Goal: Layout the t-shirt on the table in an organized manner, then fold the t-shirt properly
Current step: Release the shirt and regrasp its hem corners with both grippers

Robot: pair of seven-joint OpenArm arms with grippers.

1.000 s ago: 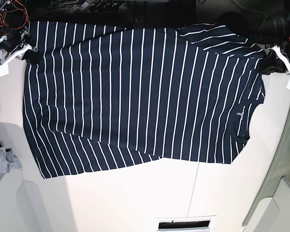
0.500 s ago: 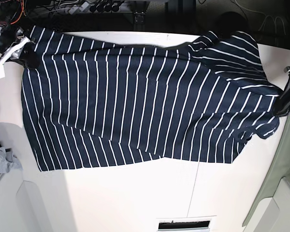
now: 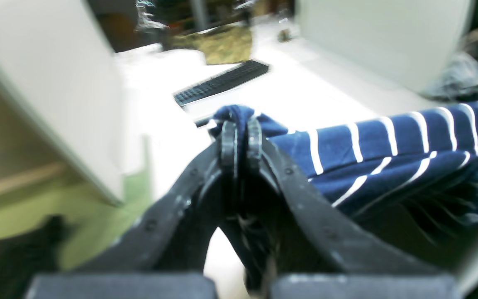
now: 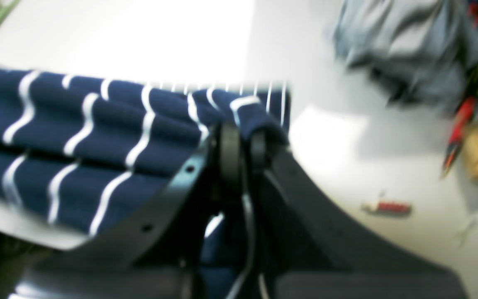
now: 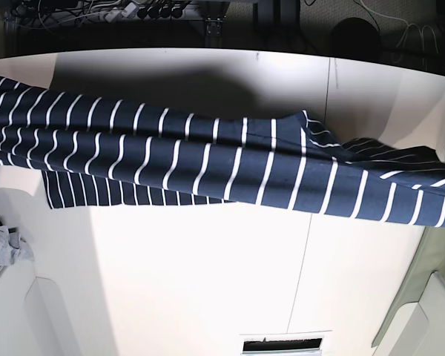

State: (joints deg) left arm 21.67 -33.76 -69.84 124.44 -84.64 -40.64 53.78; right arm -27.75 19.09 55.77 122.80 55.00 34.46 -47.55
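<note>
The dark navy t-shirt [image 5: 208, 159] with white stripes hangs stretched in a long band across the white table [image 5: 208, 282], lifted at both ends so that it casts a shadow on the far part of the tabletop. In the base view both grippers are past the frame edges. In the left wrist view my left gripper [image 3: 241, 124] is shut on a bunched edge of the t-shirt [image 3: 388, 149]. In the right wrist view my right gripper [image 4: 241, 145] is shut on a corner of the t-shirt [image 4: 98, 124].
A small grey cloth [image 5: 1, 248] lies at the table's left edge; it also shows blurred in the right wrist view [image 4: 405, 45]. A keyboard [image 3: 222, 83] lies beyond the left gripper. A dark seam [image 5: 300, 282] crosses the table. Cables [image 5: 133, 11] run behind the far edge.
Both grippers have moved out of the base view with the shirt's ends. The shirt has gone from lying spread flat to a narrow, raised, stretched band.
</note>
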